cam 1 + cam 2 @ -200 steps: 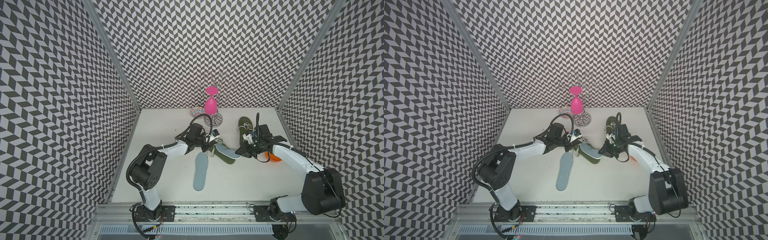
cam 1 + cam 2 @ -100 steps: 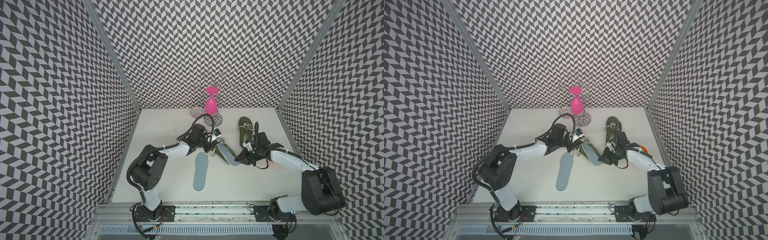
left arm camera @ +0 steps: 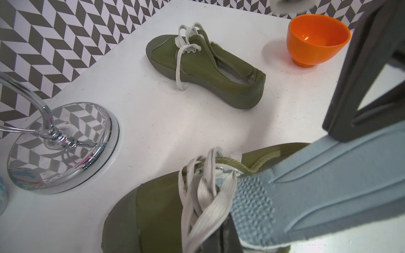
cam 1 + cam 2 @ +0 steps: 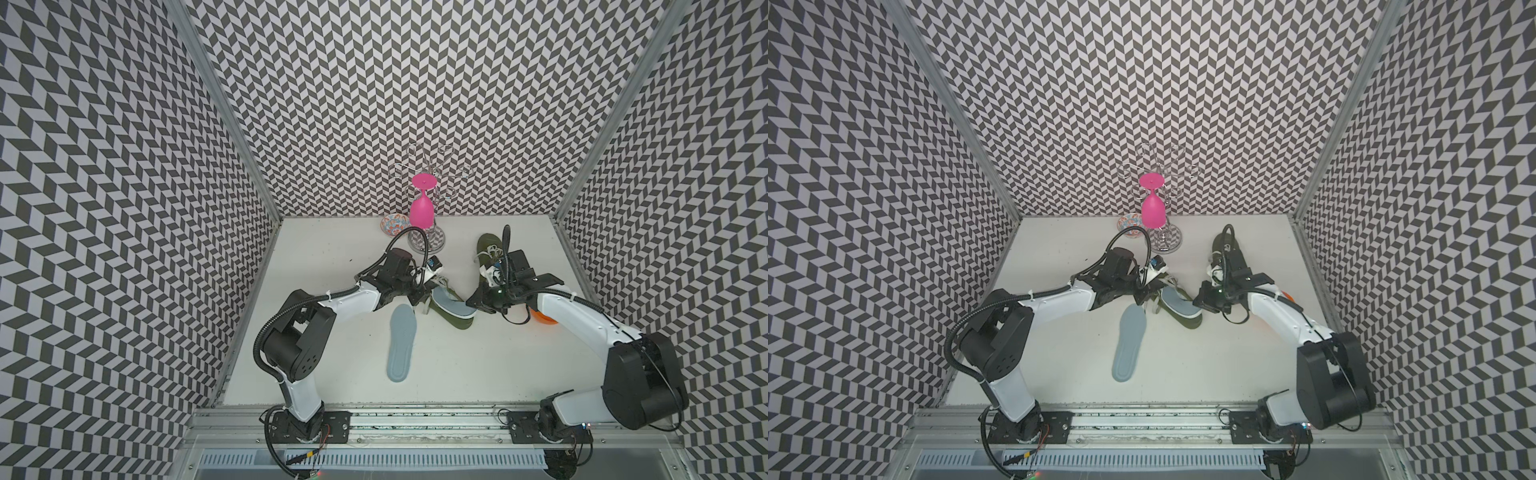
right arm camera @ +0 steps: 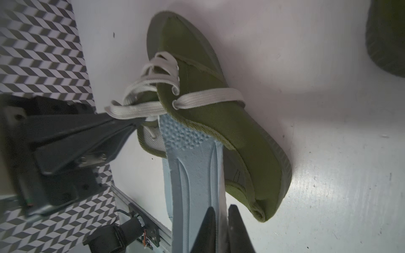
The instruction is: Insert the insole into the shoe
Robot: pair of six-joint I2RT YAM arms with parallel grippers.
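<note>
Jaws of my right gripper point(image 5: 221, 210) are pinching the insole point(image 5: 192, 175) by its heel, toe inside the shoe point(image 5: 230, 122), while my left gripper point(image 5: 135, 123) is clamping the laces point(image 5: 140, 109).

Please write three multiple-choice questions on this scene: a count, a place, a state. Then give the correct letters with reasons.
1. Green shoes: A) one; B) two; C) three.
2. The pink glass: A) on the rack; B) on the table; C) in a shoe.
3. The insole in the right end effector: A) flat on the table; B) fully inside a shoe; C) partly in a shoe.
1 B, both in the left wrist view. 2 A, hanging upside down. 3 C, only its tip is in.
</note>
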